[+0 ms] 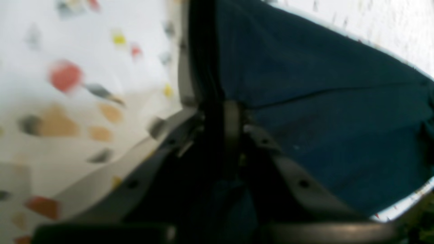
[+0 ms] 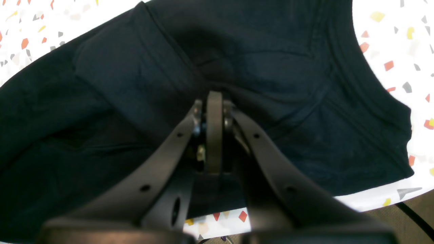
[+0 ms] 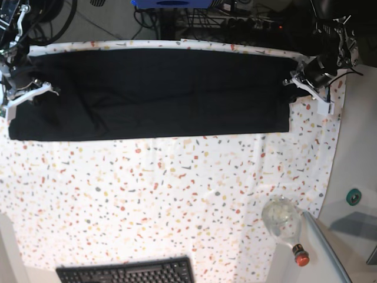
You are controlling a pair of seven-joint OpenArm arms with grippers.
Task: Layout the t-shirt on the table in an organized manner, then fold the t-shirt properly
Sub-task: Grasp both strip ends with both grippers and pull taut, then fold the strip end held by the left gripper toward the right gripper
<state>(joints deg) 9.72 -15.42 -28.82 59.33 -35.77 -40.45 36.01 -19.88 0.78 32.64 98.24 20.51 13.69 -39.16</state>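
Black t-shirt [image 3: 159, 94] is stretched in a long band along the far edge of the table [image 3: 177, 194]. Two claws here: the right gripper [image 2: 214, 101] is shut and empty above the fabric at one end, and the left gripper [image 1: 234, 115] looks pinched onto the other end, though its wrist view is blurry. Only the base view catches one keyboard [image 3: 126, 272] and one clear bottle [image 3: 284, 224].

The t-shirt [image 3: 153, 91] is spread across the table [image 3: 177, 188] between the left gripper [image 3: 293, 82] and right gripper [image 3: 36, 84]; a keyboard [image 3: 126, 272] is set well apart.
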